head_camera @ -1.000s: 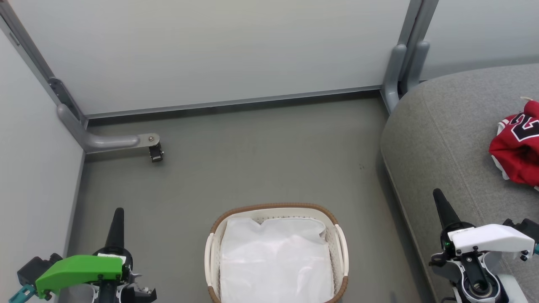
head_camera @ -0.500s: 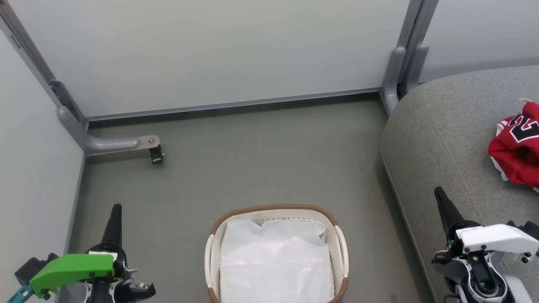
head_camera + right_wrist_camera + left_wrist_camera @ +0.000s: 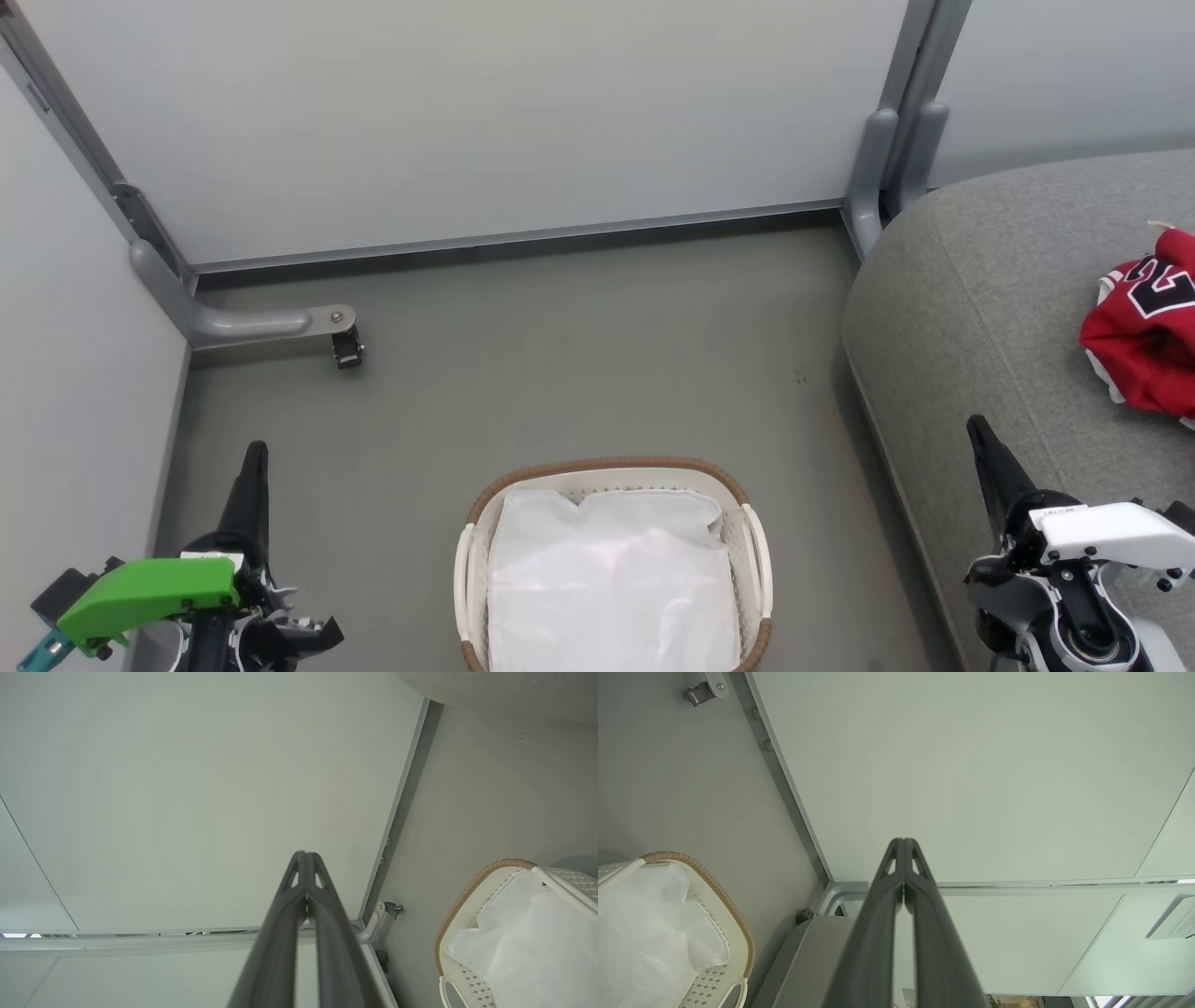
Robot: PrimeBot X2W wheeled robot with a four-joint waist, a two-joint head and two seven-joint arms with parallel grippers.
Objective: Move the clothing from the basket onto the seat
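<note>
Head view: jersey (image 3: 1141, 341) is bunched on the seat (image 3: 990, 308) at the far right. The frame edge cuts it, so you can't count what's in that heap. Basket (image 3: 607, 464) stands on the floor (image 3: 579, 355) near centre, long axis running left-to-right, with white liner (image 3: 607, 579) on top and no clear red. What lies under the liner can't be told. Left claw (image 3: 254, 455) is near left and right claw (image 3: 978, 431) near right, both clenched and empty, tips pointing far. The basket lies between them, about equally close to each. The jersey lies right of and beyond the right claw, so that arm is nearer to it and the left arm is well apart. Left wrist view: fingers (image 3: 882, 914) are pressed together with nothing in them. Basket rim (image 3: 724, 896) and liner sit to that claw's right, with the seat corner (image 3: 808, 952) past them. Right wrist view: fingers (image 3: 282, 933) are together and empty. Basket (image 3: 467, 891) lies to that claw's left, liner showing. My read: the unload looks done or nearly so. If you reach in to check, the basket is inboard of either claw, and you must open the claw first.
</note>
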